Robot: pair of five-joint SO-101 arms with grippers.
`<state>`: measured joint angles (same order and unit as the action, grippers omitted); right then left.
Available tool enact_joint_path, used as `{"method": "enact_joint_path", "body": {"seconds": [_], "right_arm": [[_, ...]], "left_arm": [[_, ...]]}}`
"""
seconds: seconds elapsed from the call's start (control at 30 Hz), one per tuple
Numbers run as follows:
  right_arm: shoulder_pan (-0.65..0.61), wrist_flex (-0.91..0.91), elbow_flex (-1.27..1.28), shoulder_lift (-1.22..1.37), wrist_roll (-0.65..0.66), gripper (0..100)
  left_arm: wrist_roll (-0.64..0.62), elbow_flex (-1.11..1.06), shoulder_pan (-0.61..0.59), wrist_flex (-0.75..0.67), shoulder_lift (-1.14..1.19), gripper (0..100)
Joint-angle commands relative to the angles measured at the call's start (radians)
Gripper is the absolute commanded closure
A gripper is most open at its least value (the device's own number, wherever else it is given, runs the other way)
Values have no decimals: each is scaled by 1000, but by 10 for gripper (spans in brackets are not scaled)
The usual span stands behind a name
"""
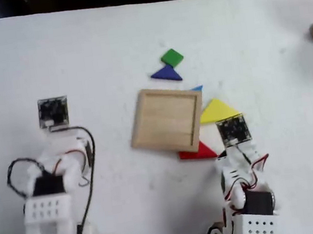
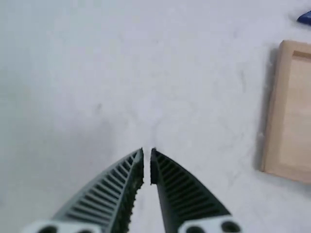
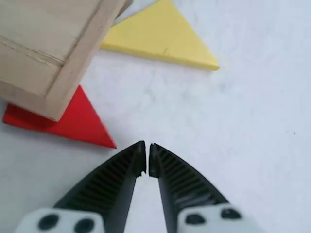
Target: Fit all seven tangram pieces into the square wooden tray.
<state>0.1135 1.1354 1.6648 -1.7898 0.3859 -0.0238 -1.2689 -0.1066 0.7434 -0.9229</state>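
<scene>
The right pincer, clenched like the left pincer, is being held just to the right of the red triangle, seemingly pinned under the tray.

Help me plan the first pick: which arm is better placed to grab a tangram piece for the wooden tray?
Right, probably. The right gripper hangs close to the red triangular piece and yellow triangular piece beside the square wooden tray; the left gripper sits over bare white table.
</scene>
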Motion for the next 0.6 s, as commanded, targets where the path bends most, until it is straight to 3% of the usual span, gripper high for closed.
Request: {"method": "enact_joint_path", "body": {"seconds": [0.0, 0.1, 0.27, 0.57], "right_arm": [[77, -50, -91, 10, 3, 980], [39, -53, -153, 12, 3, 980], [-41, -51, -301, 62, -37, 981], [-220, -54, -614, 714, -63, 978]], "left_arm": [[5, 8, 10, -213, 225, 947], [5, 28, 10, -253, 318, 947], [5, 84, 18, -150, 331, 946], [8, 92, 12, -140, 331, 946]]}}
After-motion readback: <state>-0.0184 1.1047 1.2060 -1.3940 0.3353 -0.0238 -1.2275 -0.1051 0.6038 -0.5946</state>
